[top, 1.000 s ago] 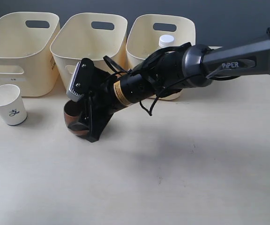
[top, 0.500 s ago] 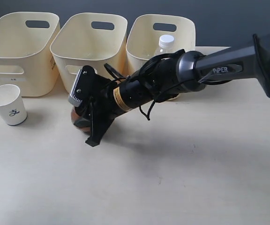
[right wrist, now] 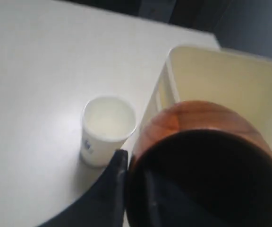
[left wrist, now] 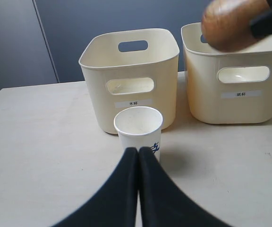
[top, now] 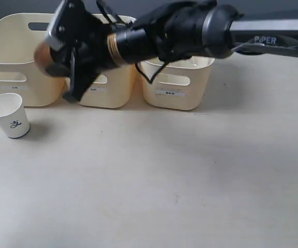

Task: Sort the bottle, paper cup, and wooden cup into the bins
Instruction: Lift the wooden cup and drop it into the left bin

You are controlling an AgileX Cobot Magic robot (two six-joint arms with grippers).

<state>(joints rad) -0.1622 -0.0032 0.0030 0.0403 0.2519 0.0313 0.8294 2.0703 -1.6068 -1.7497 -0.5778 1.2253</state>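
My right gripper (top: 61, 72) reaches across to the left and is shut on the reddish-brown wooden cup (top: 41, 53), one finger outside its wall and one inside. It holds the cup in the air beside the left bin (top: 19, 62). In the right wrist view the wooden cup (right wrist: 192, 127) hangs at that bin's (right wrist: 230, 80) near edge, with the white paper cup (right wrist: 108, 124) below on the table. The paper cup (top: 8, 114) stands upright in front of the left bin. My left gripper (left wrist: 138, 151) is shut and empty, well away from the paper cup (left wrist: 138, 126). The bottle is hidden.
The middle bin (top: 113, 88) and right bin (top: 177, 88) stand in a row at the table's back. My right arm (top: 211, 26) stretches over them. The left wrist view shows the two leftmost bins (left wrist: 131, 85) (left wrist: 235, 85) with labels.
My right gripper has lifted the wooden cup off the table and carried it up and to the left, toward the left bin. The paper cup has not moved.
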